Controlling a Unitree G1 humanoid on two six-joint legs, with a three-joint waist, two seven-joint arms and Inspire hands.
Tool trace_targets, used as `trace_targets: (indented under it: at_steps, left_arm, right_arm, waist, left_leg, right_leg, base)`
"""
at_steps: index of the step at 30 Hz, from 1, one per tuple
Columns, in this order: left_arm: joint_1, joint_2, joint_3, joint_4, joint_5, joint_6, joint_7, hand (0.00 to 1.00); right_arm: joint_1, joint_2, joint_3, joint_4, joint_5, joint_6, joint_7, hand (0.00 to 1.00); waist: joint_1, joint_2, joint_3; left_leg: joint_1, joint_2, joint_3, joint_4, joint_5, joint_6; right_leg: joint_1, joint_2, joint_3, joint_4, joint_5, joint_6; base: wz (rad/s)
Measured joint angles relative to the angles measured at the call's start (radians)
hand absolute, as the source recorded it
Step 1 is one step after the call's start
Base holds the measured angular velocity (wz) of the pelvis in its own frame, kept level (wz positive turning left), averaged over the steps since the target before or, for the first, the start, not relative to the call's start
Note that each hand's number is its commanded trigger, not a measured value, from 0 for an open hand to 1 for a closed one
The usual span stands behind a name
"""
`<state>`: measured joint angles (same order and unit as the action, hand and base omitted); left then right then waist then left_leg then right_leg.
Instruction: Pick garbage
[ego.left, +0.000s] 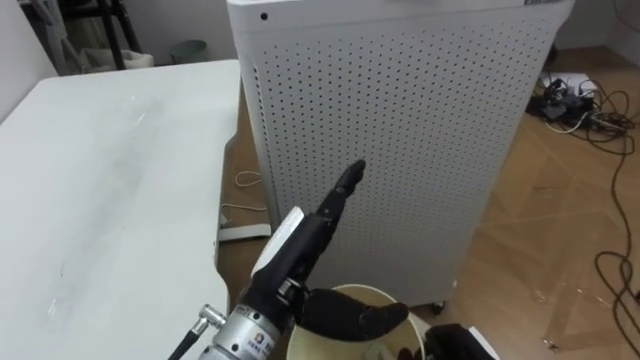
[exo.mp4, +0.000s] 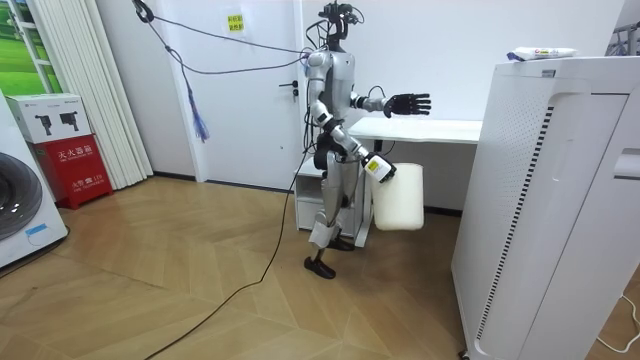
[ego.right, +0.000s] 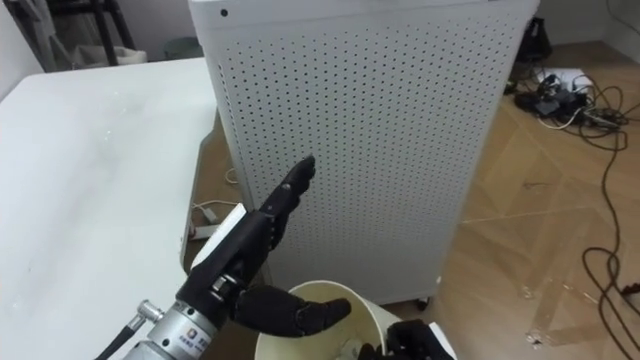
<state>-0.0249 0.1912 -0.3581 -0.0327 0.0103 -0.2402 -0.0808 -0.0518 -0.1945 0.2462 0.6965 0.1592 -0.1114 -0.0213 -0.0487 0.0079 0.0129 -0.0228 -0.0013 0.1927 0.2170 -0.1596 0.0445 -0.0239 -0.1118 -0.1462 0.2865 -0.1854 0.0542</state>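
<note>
We see the robot standing with the white counter (ego.left: 110, 180) at its left and a tall white perforated unit (ego.left: 400, 130) straight ahead. Its left robot hand (ego.left: 315, 235) hovers in front of the unit's dotted face, open, fingers straight and thumb spread, holding nothing. We read that as a reach being set up rather than a grip.

Just below it is the mouth of a cream bin (ego.left: 375, 292), carried low at the robot's right side. In the room view the bin hangs beneath the right robot hand (ego.left: 450, 342), which shows at the rim's lower right in the eye views. That hand is closed on the rim. Keeping the bin right under the free hand makes sense to us, since whatever gets picked up has only a short drop.

The likely garbage is a flat printed packet (exo.mp4: 540, 52) lying on top of the unit, well apart from the outstretched hand. Something pale lies inside the bin, too unclear to name.

We judge the task to be at the approach — the packet looks untouched. The next move probably calls for stepping closer and bringing the open hand up over the unit's top edge. The bin could knock the unit's side on the way, and loose cables (ego.left: 580, 100) lie on the floor to the right.
</note>
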Motion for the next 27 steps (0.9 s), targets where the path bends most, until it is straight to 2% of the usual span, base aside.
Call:
trace_targets:
  at_steps: [1,3,4,6,9,12,15,17,19,22,23,25,27]
  left_arm:
    - [-0.001,0.0,0.005,0.0,0.012,0.0,0.007,0.0]
    - [-0.004,0.0,0.026,0.0,0.068,-0.001,0.031,0.0]
    - [-0.004,-0.001,0.032,0.0,0.072,-0.001,0.036,0.0]
    - [-0.005,-0.012,0.047,-0.005,0.072,-0.001,0.065,0.0]
    - [-0.005,-0.016,0.062,-0.011,0.071,-0.002,0.102,0.0]
    - [-0.005,-0.017,0.079,-0.035,0.073,-0.013,0.117,0.0]
    - [-0.005,-0.017,0.097,-0.049,0.088,-0.032,0.123,0.0]
    - [-0.005,-0.014,0.098,-0.049,0.088,-0.034,0.137,0.0]
    - [-0.003,-0.013,0.099,-0.049,0.088,-0.036,0.155,0.0]
    - [-0.003,-0.014,0.108,-0.049,0.099,-0.037,0.165,0.0]
    - [-0.003,-0.014,0.115,-0.05,0.104,-0.037,0.171,0.0]
    - [0.0,-0.013,0.125,-0.051,0.117,-0.037,0.193,0.0]
    - [0.024,-0.01,0.148,-0.074,0.122,-0.038,0.209,0.0]
  right_arm:
    - [0.0,0.001,-0.002,0.0,0.0,0.0,0.0,1.0]
    - [0.001,0.001,-0.006,-0.002,0.0,0.0,0.001,1.0]
    - [0.001,0.001,-0.007,-0.002,0.0,-0.001,0.001,1.0]
    - [0.003,0.003,-0.006,-0.002,0.001,-0.001,0.003,1.0]
    - [0.016,0.007,-0.004,0.0,0.001,-0.001,0.004,1.0]
    - [0.04,0.006,-0.013,0.0,0.002,-0.001,0.017,1.0]
    - [0.059,0.0,-0.035,0.0,0.007,-0.001,0.027,1.0]
    - [0.067,-0.001,-0.034,0.0,0.045,-0.001,0.028,1.0]
    - [0.069,0.004,-0.034,0.0,0.068,-0.002,0.031,1.0]
    - [0.069,0.003,-0.035,0.0,0.07,-0.013,0.049,1.0]
    - [0.069,0.004,-0.033,0.0,0.07,-0.018,0.058,1.0]
    - [0.069,0.004,-0.032,0.0,0.07,-0.021,0.067,1.0]
    - [0.075,0.004,-0.031,-0.002,0.071,-0.021,0.071,1.0]
  waist:
    - [-0.002,0.0,0.0]
    - [0.001,0.0,0.0]
    - [0.0,0.0,0.0]
    - [0.005,-0.001,0.0]
    - [0.017,-0.001,-0.0001]
    - [0.013,-0.008,-0.0014]
    - [0.005,-0.009,-0.0012]
    - [0.004,-0.014,-0.0012]
    - [0.012,-0.019,-0.0005]
    - [0.027,-0.017,-0.0009]
    - [0.034,-0.017,-0.0008]
    - [0.06,-0.016,-0.0013]
    - [0.081,-0.011,-0.0027]
  left_leg:
    - [0.0,0.001,0.006,0.002,-0.002,0.001]
    - [0.003,0.006,0.053,0.007,-0.009,0.004]
    - [0.004,0.006,0.063,0.007,-0.01,0.005]
    - [0.009,0.012,0.121,0.01,-0.018,0.009]
    - [0.019,0.036,0.185,0.024,-0.039,0.005]
    - [0.031,0.046,0.216,0.023,-0.043,0.001]
    - [0.037,0.049,0.221,0.021,-0.042,-0.001]
    - [0.046,0.053,0.228,0.026,-0.043,-0.005]
    - [0.053,0.065,0.241,0.037,-0.051,-0.015]
    - [0.054,0.097,0.263,0.081,-0.082,-0.034]
    - [0.053,0.11,0.263,0.102,-0.095,-0.043]
    - [0.053,0.116,0.23,0.131,-0.113,-0.058]
    - [0.055,0.11,0.108,0.145,-0.115,-0.062]
  right_leg:
    - [-0.007,0.0,0.005,0.009,0.0,0.0]
    - [-0.035,-0.004,0.007,0.041,0.0,0.0]
    - [-0.041,-0.006,0.007,0.048,0.0,0.0]
    - [-0.078,-0.01,-0.001,0.066,0.005,-0.008]
    - [-0.082,-0.012,-0.056,0.065,0.028,-0.024]
    - [-0.081,-0.006,-0.057,0.055,0.035,-0.028]
    - [-0.082,-0.003,-0.059,0.042,0.035,-0.029]
    - [-0.077,0.001,-0.06,0.041,0.035,-0.03]
    - [-0.078,0.009,-0.062,0.042,0.036,-0.036]
    - [-0.077,0.027,-0.077,0.044,0.03,-0.051]
    - [-0.081,0.037,-0.071,0.053,0.025,-0.059]
    - [-0.095,0.063,-0.023,0.064,0.016,-0.068]
    - [-0.105,0.093,0.034,0.06,0.022,-0.078]
  base:
    - [-0.32]
    - [-0.55]
    - [-0.64]
    - [-0.71]
    - [-0.75]
    - [-0.37]
    - [-0.05]
    - [-0.09]
    - [-0.26]
    - [-0.34]
    - [-0.52]
    - [-0.77]
    - [-0.88]
